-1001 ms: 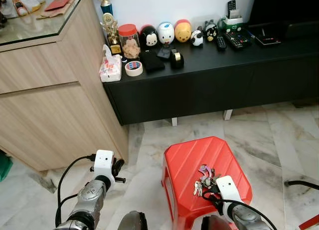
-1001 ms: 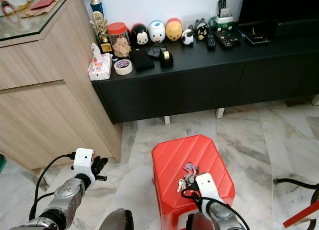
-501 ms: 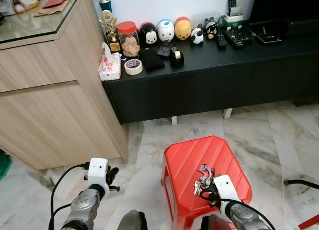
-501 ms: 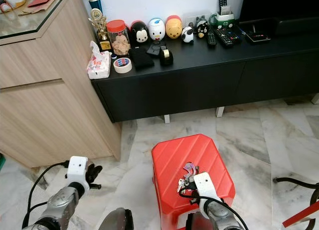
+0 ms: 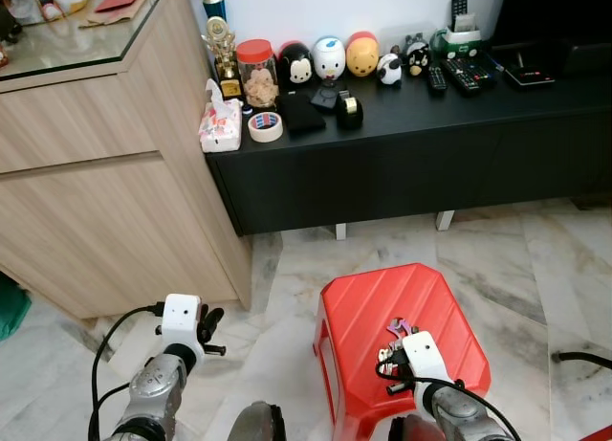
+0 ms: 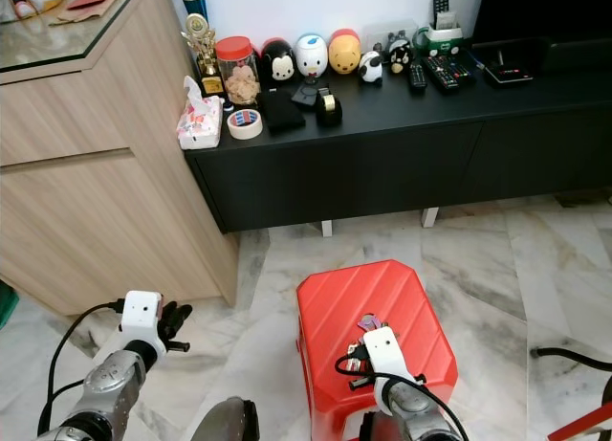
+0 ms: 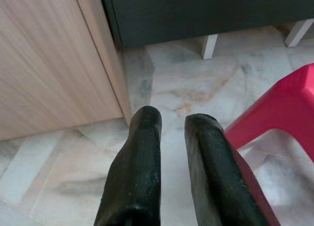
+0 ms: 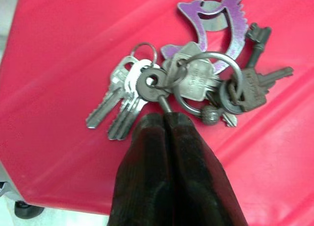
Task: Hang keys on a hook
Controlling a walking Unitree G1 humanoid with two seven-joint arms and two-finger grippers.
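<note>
A bunch of silver keys (image 8: 196, 84) with a purple charm (image 5: 397, 325) lies on top of a red plastic stool (image 5: 363, 297). My right gripper (image 8: 165, 119) sits low over the stool, shut on a thin metal link of the bunch at its near side. In the left eye view the white wrist block of my right gripper (image 5: 388, 363) hides much of the keys. My left gripper (image 5: 208, 327) hangs beside the stool above the marble floor. Its fingers (image 7: 142, 152) stand nearly together with nothing between them.
A light wooden cabinet (image 5: 105, 202) stands on the left. A long black low cabinet (image 5: 402, 164) runs along the back wall with toys, tape rolls, a tissue pack and remotes on it. A black cable (image 5: 579, 359) lies on the floor at the right.
My right gripper has slid forward over the keys and covers more of them. The left arm has moved a little at the same height. The camera has shifted slightly.
</note>
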